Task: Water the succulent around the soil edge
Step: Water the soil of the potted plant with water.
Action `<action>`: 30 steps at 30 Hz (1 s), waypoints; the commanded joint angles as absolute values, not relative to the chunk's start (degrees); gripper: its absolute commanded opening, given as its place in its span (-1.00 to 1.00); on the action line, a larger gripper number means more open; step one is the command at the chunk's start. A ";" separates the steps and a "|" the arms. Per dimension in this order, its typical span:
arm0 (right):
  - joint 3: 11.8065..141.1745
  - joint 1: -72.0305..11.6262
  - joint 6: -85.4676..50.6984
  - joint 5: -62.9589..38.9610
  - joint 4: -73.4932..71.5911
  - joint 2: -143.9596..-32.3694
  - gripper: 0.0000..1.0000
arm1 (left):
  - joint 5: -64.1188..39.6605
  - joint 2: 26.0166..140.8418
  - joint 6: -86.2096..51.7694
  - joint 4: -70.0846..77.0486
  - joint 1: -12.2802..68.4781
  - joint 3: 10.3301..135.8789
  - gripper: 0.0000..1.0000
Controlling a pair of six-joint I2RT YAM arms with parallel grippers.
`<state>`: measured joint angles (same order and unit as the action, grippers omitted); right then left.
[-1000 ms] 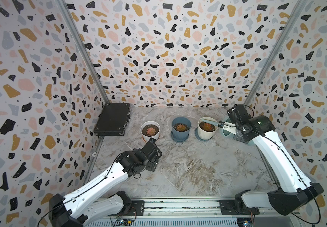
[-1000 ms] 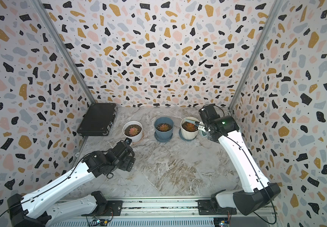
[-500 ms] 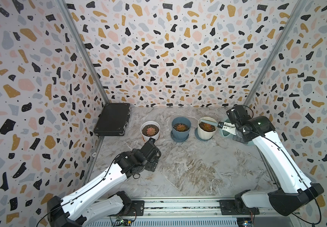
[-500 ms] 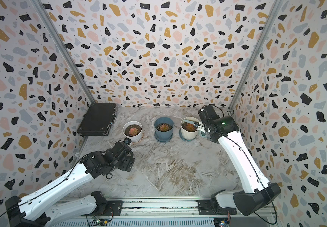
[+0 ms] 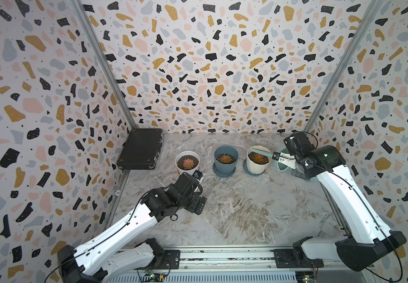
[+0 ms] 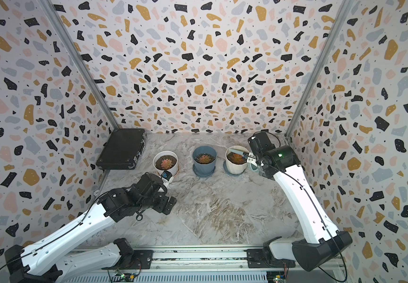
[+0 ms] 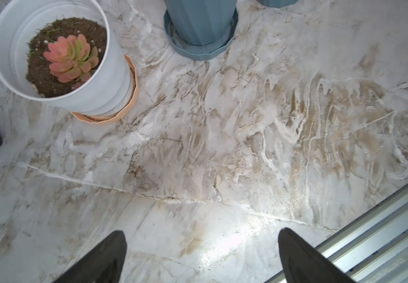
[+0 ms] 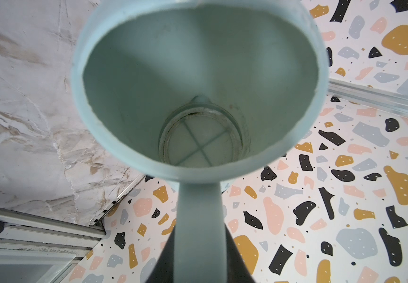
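Little had shifted: the right gripper (image 8: 199, 247), clamped on the watering can (image 8: 198, 85), kept its spout over the cream pot (image 5: 258, 160) at centre right; blue pot (image 5: 225, 159), white pot (image 5: 187, 163) and black case (image 5: 140, 148) stood leftward, left gripper (image 7: 201, 257) spread apart.

**Terrazzo walls, marbled bench**

We see three terrazzo-patterned walls (image 5: 210, 61) speckled in black, ochre, pink and grey, joined by aluminium corner posts (image 5: 100, 66). The bench (image 5: 247, 208) has a grey marble surface with brown veining. A metal rail (image 5: 222, 257) runs along its front edge. Even light falls throughout, with a bright glare patch on the bench (image 7: 222, 252).
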<state>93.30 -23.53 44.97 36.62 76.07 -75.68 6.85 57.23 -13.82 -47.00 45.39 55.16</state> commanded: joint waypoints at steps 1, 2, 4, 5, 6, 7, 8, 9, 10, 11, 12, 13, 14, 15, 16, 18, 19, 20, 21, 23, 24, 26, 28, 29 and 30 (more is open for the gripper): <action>94.75 -23.86 43.68 37.79 76.03 -73.58 -1.00 | 1.41 56.49 -12.31 -44.29 45.84 56.95 0.99; 94.81 -23.91 43.68 37.71 76.08 -73.64 -1.00 | 0.63 56.44 -12.22 -43.98 45.88 57.12 0.99; 94.77 -23.98 43.66 37.70 76.10 -73.57 -1.00 | -0.64 56.51 -12.09 -43.64 45.96 57.39 0.99; 94.76 -23.99 43.59 37.63 76.24 -73.48 -1.00 | -1.01 56.43 -12.04 -43.48 46.04 57.54 0.99; 94.75 -24.08 43.51 37.62 76.37 -73.54 -1.00 | -1.38 56.43 -12.00 -43.42 46.05 57.78 0.99; 94.77 -24.14 43.44 37.57 76.52 -73.51 -1.00 | -1.71 56.46 -11.85 -43.37 46.09 57.98 0.99; 94.69 -24.24 43.46 37.54 76.55 -73.53 -1.00 | -1.91 56.53 -11.78 -43.35 46.14 58.16 0.99; 94.66 -24.33 43.39 37.53 76.67 -73.44 -1.00 | -2.01 56.51 -11.76 -43.35 46.14 58.25 0.99; 94.58 -24.46 43.20 37.52 76.76 -73.47 -1.00 | -2.28 56.51 -11.71 -43.26 46.23 58.35 0.99; 94.57 -24.59 43.01 37.53 76.82 -73.41 -1.00 | -2.37 56.54 -11.73 -43.24 46.19 58.36 0.99; 94.54 -24.76 42.90 37.53 76.92 -73.39 -1.00 | -2.41 56.56 -11.73 -43.21 46.22 58.44 0.99; 94.49 -25.00 42.82 37.53 77.18 -73.28 -1.00 | -2.33 56.51 -11.69 -43.24 46.22 58.45 0.99; 94.27 -25.13 42.72 37.62 77.26 -73.22 -1.00 | -2.29 56.47 -11.67 -43.26 46.19 58.36 0.99; 94.08 -25.29 42.63 37.62 77.38 -73.06 -1.00 | -2.41 56.50 -11.62 -43.24 46.23 58.36 0.99; 93.88 -25.37 42.48 37.62 77.43 -72.88 -1.00 | -2.52 56.34 -11.62 -43.24 46.23 58.27 0.99; 93.53 -25.46 42.36 37.57 77.68 -72.57 -1.00 | -2.64 56.36 -11.69 -43.24 46.23 58.18 0.99; 93.41 -25.49 42.30 37.66 77.72 -72.50 -1.00 | -2.64 56.38 -11.78 -43.13 46.21 58.12 0.99; 93.34 -25.48 42.21 37.70 77.78 -72.40 -1.00 | -2.74 56.37 -11.82 -43.15 46.23 58.03 0.99; 93.50 -25.49 42.19 37.70 77.78 -72.29 -1.00 | -2.80 56.34 -11.86 -43.04 46.23 57.93 0.99; 93.50 -25.48 42.13 37.62 77.99 -72.18 -1.00 | -2.95 56.25 -11.95 -42.97 46.24 57.77 0.99; 93.51 -25.42 42.08 37.59 78.11 -72.19 -1.00 | -2.90 56.30 -11.95 -42.98 46.27 57.74 0.99; 93.36 -25.57 41.88 37.57 78.32 -72.07 -1.00 | -2.91 56.25 -11.95 -42.93 46.32 57.58 0.99; 93.04 -25.58 41.69 37.61 78.66 -71.76 -1.00 | -2.82 56.29 -11.89 -43.03 46.27 57.49 0.99; 92.86 -25.64 41.66 37.62 78.69 -71.64 -1.00 | -2.85 56.25 -11.87 -43.00 46.31 57.43 0.99; 92.76 -25.64 41.57 37.53 78.83 -71.50 -1.00 | -2.73 56.21 -11.87 -43.12 46.31 57.39 0.99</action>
